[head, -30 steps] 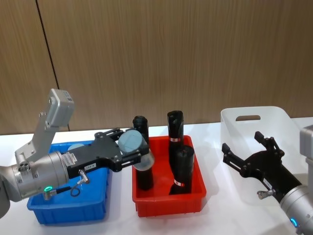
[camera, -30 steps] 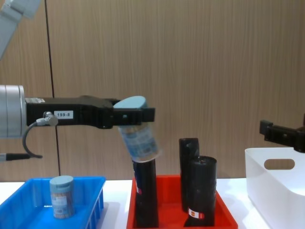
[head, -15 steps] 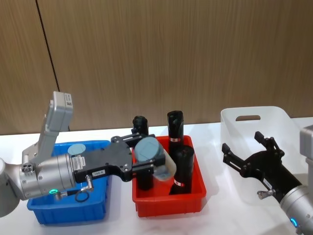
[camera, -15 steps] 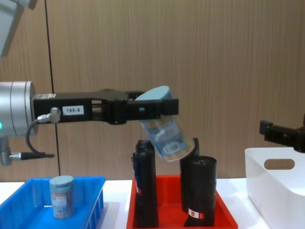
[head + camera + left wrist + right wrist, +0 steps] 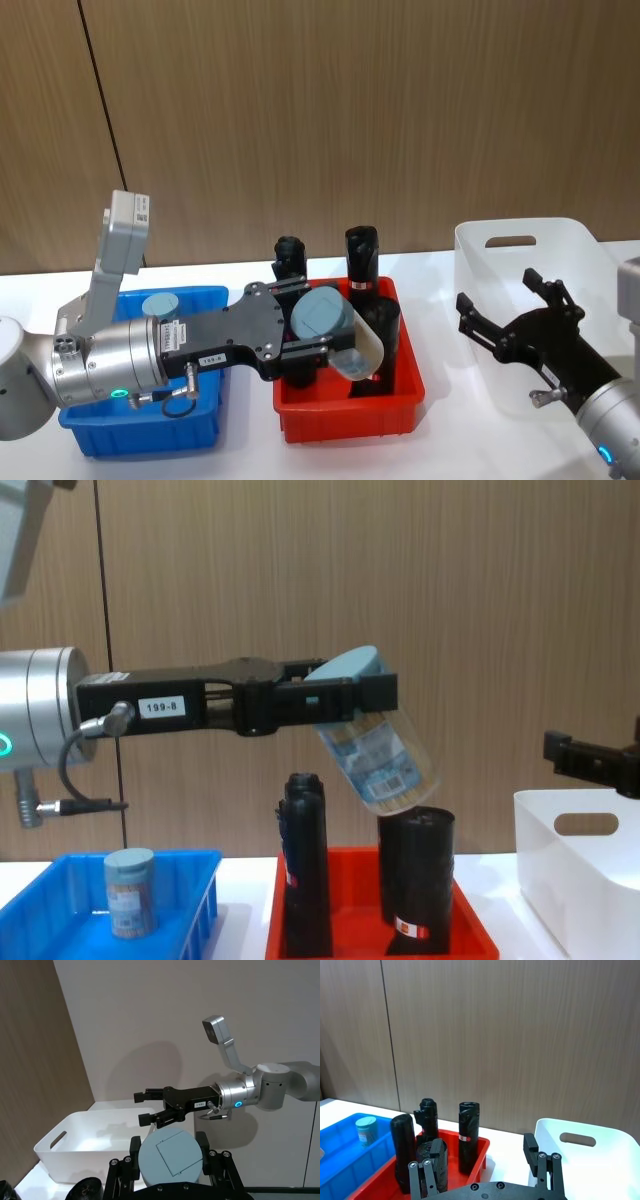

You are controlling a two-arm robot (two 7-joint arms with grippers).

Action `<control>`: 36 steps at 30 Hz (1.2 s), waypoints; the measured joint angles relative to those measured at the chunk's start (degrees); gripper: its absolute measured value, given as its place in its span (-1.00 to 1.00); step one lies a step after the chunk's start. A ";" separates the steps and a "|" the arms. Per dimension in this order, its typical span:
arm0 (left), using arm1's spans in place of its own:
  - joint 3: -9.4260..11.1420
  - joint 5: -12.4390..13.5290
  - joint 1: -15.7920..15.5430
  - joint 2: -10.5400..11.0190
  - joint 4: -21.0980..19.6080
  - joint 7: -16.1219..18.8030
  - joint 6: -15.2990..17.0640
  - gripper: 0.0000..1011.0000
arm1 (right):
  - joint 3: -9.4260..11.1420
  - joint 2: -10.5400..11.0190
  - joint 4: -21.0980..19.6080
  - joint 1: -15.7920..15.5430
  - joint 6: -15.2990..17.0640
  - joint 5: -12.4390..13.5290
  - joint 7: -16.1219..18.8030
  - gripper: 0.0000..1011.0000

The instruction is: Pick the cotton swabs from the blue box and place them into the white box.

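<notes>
Currently the left gripper [image 5: 318,322] is clamped on one cotton swab jar [image 5: 357,352], fingers pinching it at the grey-blue lid [image 5: 170,1155]. The arm reaches in from the left, roughly level in the chest view. The jar hangs tilted, lid up toward the left arm, clear labelled body angled down toward the right.

The held jar is over the red tray [image 5: 350,415], not over either box. In the chest view its base sits just above the top of the right-hand black roll [image 5: 415,880]; I cannot tell if they touch. A second black roll [image 5: 305,880] stands upright just left of it, below the gripper fingers. The head view shows a third roll [image 5: 360,255] at the back of the tray.

One more cotton swab jar [image 5: 160,305] stands upright in the blue box [image 5: 140,430], toward its rear. The blue box sits on the table just left of the red tray.

The white box [image 5: 510,240] is at the right end of the table, apart from the red tray, oval handle cutout in its far wall. From the left wrist view its inside looks bare.

The right gripper [image 5: 497,290] has its fingers spread wide with nothing between them. It hovers at the near left side of the white box, above rim height in the chest view, pointing toward the left arm.
</notes>
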 joint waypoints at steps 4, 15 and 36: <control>0.10 -0.27 -0.11 -0.08 0.19 -0.63 -0.26 0.32 | 0.22 0.33 -0.09 0.14 -0.05 0.40 1.39 0.98; 0.31 -0.73 -0.30 -0.24 0.51 -1.63 -0.70 0.32 | 1.47 2.41 -0.53 1.35 0.70 2.53 8.72 0.98; 0.43 -0.96 -0.40 -0.34 0.69 -2.18 -0.91 0.32 | 5.02 10.40 -2.15 4.78 10.92 9.13 28.65 0.98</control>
